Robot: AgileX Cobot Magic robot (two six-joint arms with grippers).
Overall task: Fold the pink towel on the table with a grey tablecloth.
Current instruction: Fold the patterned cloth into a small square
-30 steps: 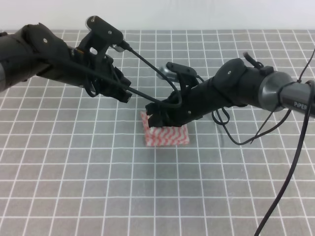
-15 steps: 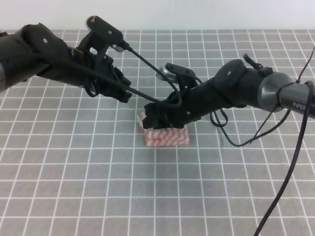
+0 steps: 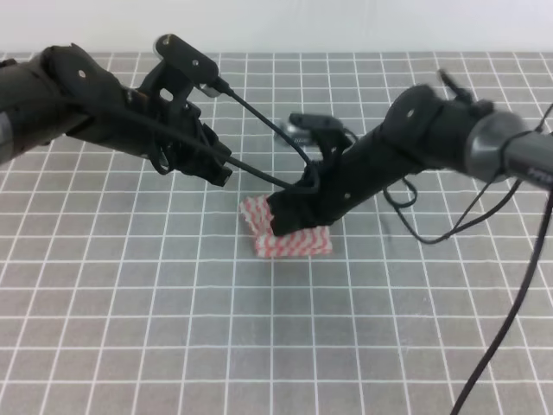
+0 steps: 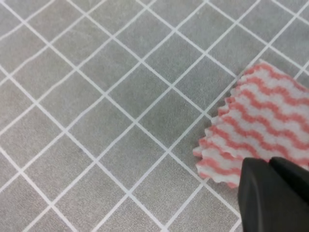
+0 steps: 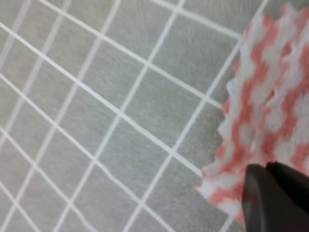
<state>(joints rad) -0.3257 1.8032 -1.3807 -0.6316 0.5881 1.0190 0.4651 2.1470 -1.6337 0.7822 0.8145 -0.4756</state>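
Table (image 3: pixel 130 303), grey grid cloth, otherwise bare; towel (image 3: pixel 298 242) at centre, already a small layered rectangle, so folding looks mostly done, perhaps one tidy press left. Right gripper (image 3: pixel 281 216) sits on the towel's 10 o'clock corner, jaws hidden, cannot tell; left gripper (image 3: pixel 216 169) hangs off at 10 o'clock, grip unclear, its cable crossing overhead.

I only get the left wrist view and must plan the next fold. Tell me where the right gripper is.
Observer: The exterior high view shows the right gripper low over the pink towel, hiding part of its far-left side.
Operator: Describe the towel's whole outline.
Observer: It is a compact rectangle lying flat on the grey tablecloth, its long side running across the view.
Operator: Report my left gripper's place.
Observer: The left gripper hovers up and left of the towel, apart from it.
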